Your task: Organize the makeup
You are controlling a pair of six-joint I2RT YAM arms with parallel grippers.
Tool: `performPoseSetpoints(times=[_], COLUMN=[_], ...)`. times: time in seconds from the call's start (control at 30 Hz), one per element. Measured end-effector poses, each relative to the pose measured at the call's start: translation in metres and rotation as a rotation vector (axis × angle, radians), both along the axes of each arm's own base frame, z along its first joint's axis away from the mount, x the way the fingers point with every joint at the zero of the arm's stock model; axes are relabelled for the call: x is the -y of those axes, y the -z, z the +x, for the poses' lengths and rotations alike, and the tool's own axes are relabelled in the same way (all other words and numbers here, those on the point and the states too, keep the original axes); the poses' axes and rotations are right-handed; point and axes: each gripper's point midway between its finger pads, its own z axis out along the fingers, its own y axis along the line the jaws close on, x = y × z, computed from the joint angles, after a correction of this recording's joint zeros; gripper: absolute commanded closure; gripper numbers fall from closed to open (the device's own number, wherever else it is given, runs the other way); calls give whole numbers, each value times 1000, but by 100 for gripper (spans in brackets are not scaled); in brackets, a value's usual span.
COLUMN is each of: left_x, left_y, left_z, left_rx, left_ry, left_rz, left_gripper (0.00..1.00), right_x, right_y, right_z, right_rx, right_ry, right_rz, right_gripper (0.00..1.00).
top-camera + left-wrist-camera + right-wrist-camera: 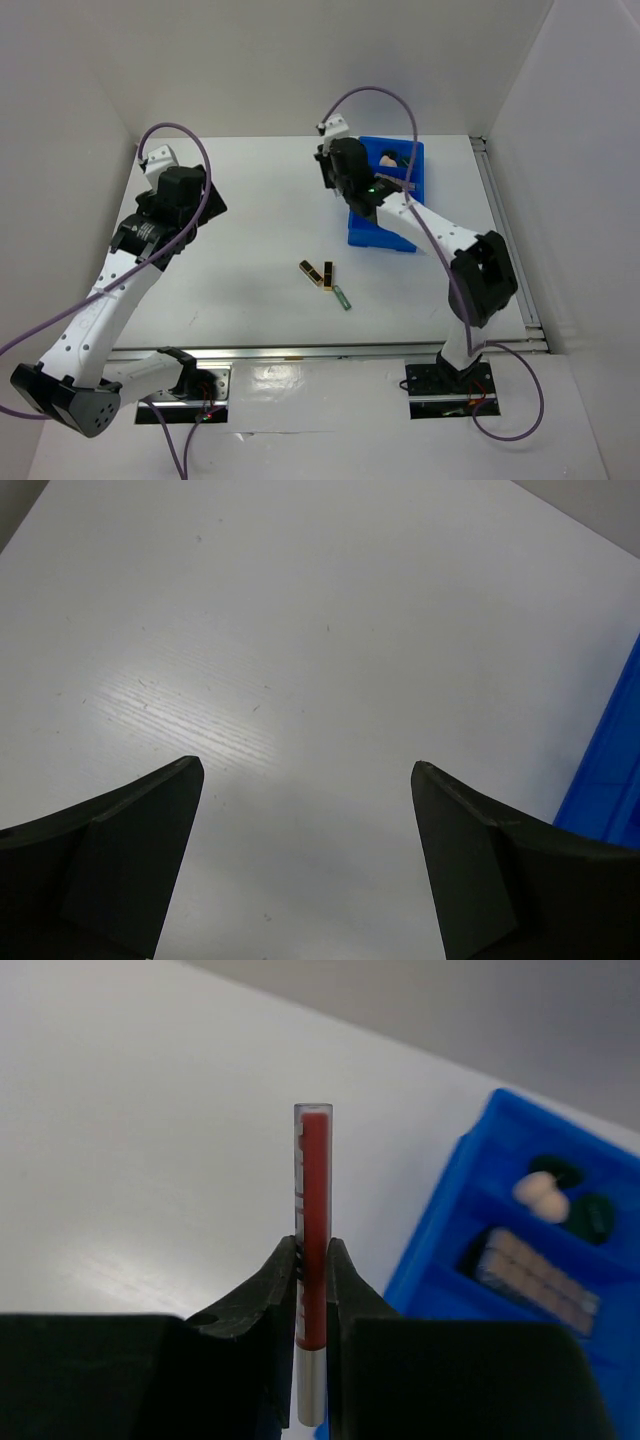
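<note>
A flat white table (270,220) is closed in by plain white panels: a back wall (300,60), a left wall (50,150) and a right wall (590,150). A metal rail (320,351) runs along its near edge, a second rail (507,230) along its right side. Light leaves a soft sheen on the faintly scratched tabletop and bright glare on the near strip (290,378).

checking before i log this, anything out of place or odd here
Nothing damaged or spilled. Two black-gold lipsticks and a green tube lie loose mid-table, outside the blue bin; the right tool grips a clear tube of red with a silver end.
</note>
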Motion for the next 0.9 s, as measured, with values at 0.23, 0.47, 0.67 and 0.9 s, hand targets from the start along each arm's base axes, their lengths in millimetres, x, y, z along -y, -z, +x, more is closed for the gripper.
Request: performPoseSetpoints(times=[0.23, 0.47, 0.67, 0.9], left_x=[0, -2, -2, 0], left_y=[2, 2, 2, 4], left_z=[1, 1, 2, 5], left_rx=[-7, -13, -16, -25], left_ry=[0, 5, 6, 7], left_rz=[5, 23, 25, 28], left_gripper=[1, 1, 1, 1], right_x=[93, 186, 201, 204], right_y=[-16, 46, 55, 74], right_z=[35, 41, 42, 39], right_rx=[171, 73, 100, 144], right_ry=[169, 313, 339, 305], right_rz=[-88, -184, -230, -286], right_gripper=[100, 100, 100, 100])
